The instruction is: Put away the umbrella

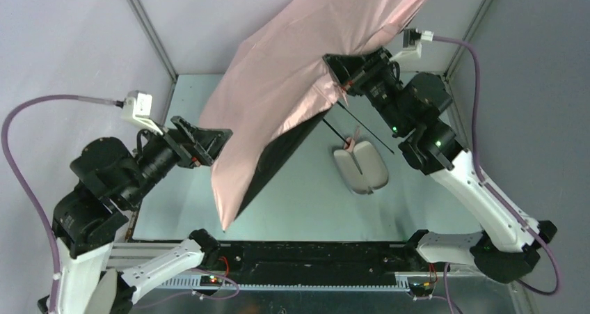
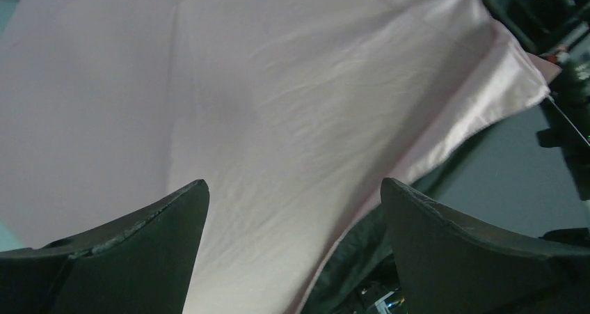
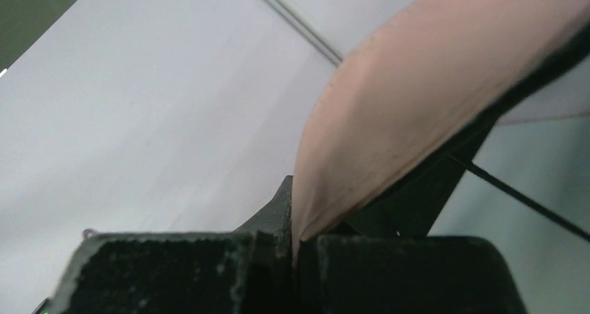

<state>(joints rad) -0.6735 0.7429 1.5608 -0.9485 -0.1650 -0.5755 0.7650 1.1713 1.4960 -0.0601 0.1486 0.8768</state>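
Observation:
The umbrella [image 1: 292,70] stands open and tilted over the back of the table, its pale pink canopy facing left and its black underside facing right. Thin dark ribs [image 1: 369,129] cross below it; the pale handle shows at the end of the dark shaft. My right gripper [image 1: 335,77] is raised at the canopy's right edge and shut on a fold of the pink fabric [image 3: 417,98], which is pinched between the jaws of the right gripper [image 3: 299,241]. My left gripper [image 1: 219,147] is open just left of the canopy's lower part. In the left wrist view the left gripper [image 2: 293,182] has the umbrella [image 2: 278,84] filling the space ahead, and nothing sits between the fingers.
An off-white oblong case [image 1: 360,168] lies on the grey-green table [image 1: 306,209], right of centre under the ribs. Grey enclosure walls stand at the back and sides. A dark rail runs along the table's near edge between the arm bases.

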